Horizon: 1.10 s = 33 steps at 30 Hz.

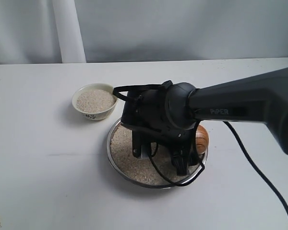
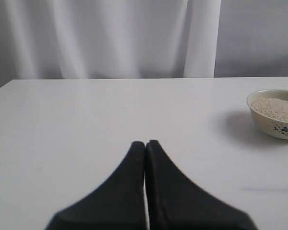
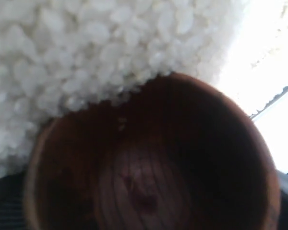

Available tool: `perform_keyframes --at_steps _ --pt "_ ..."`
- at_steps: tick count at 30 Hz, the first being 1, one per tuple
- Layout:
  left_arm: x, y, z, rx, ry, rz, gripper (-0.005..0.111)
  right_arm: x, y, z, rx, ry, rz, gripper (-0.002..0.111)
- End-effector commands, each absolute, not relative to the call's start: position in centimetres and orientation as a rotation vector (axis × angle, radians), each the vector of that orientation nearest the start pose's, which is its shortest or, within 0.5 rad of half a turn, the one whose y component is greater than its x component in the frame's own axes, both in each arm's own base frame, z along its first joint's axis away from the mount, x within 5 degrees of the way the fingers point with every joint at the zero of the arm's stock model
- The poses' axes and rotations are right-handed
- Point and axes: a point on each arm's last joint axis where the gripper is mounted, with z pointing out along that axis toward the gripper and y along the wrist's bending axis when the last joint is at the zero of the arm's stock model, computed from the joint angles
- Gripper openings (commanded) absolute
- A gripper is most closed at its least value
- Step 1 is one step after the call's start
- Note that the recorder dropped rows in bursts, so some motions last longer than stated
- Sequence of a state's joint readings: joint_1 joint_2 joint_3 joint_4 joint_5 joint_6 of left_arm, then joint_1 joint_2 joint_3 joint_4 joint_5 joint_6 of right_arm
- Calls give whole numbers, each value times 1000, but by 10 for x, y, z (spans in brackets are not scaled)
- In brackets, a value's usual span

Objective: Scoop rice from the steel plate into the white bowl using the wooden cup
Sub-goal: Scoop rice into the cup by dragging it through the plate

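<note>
White worktop (image 1: 48, 182), pale curtain (image 2: 110, 38) behind it.

Steel plate (image 1: 109, 148) near the middle, its floor spread with loose rice (image 1: 129, 163); white bowl (image 1: 97, 116) just beside the plate on its far left side, filled with rice close to the rim.

Right arm (image 1: 240, 108) reaches in from the right and hangs low over the plate, hiding much of it; black cable (image 1: 259, 167) trails off along the worktop towards the near right.

Right tool (image 1: 175, 152) down at the rice; wooden cup (image 1: 202, 138) shows as a brown curve at the plate's right side, the rest of it behind the arm; from this side the grip itself is covered.

Right wrist view: cup mouth fills the picture, dark inside, wood rings plain on its bottom, a stray grain or two on the inner wall; rice banked right against its far rim; dark fingers (image 3: 4, 213) sit at either side of the cup; jaws stand wide, closed round the cup.

Left tool (image 2: 145, 143): fingers pressed together, nothing between them, poised above bare worktop; bowl well off to one side of it.
</note>
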<state>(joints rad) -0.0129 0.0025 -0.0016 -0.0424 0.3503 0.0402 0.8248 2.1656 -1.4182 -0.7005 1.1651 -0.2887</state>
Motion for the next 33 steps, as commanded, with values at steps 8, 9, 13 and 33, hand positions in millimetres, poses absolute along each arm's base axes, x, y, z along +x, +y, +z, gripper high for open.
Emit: perform_keyframes --at_steps 8,9,13,33 --pt "53 -2 182 21 1828 -26 0 305 265 102 -1998 2265 -795 0" --pt "53 -2 182 21 1828 -26 0 305 265 102 -1986 2268 -786 0" --pt "53 -2 182 21 1828 -26 0 304 269 101 -1960 2274 -717 0" --pt "53 -2 182 21 1828 -26 0 306 283 98 -1740 2332 -513 0"
